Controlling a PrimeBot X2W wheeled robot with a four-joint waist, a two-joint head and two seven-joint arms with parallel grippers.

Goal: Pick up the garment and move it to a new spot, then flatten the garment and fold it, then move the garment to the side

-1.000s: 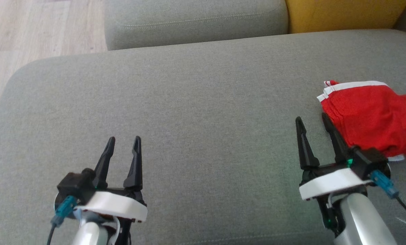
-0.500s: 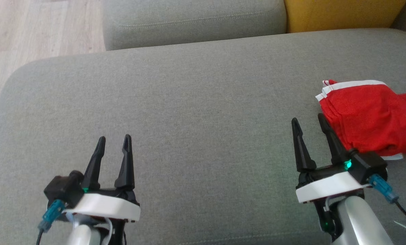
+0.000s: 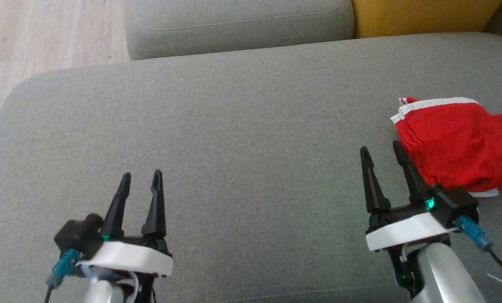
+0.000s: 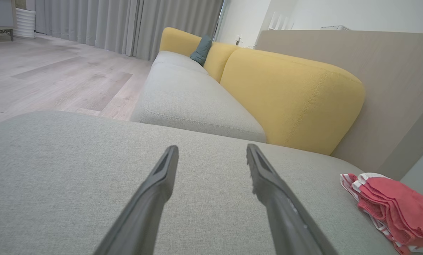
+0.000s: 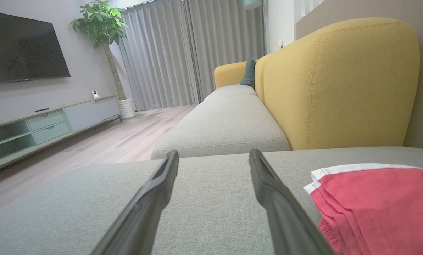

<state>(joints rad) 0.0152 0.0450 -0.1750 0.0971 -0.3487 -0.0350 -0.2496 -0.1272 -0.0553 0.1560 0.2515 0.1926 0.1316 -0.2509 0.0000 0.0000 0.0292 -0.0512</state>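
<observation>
The red garment point(image 3: 457, 143) lies folded on the grey seat point(image 3: 242, 126) at 3 o'clock in the head view, near the seat's right edge. The right fingers point(image 3: 372, 181) stand apart and empty at 4 o'clock, just beside the garment's near-left corner. The left fingers point(image 3: 155, 206), also apart and empty, hover at 7 o'clock, well apart from it.

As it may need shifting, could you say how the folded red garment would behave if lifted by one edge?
The red garment looks thin and creased, so it would probably hang limp and its stacked layers might unfold. It likely weighs little. On the textured sofa cushion, a push would probably bunch it rather than slide it.
</observation>
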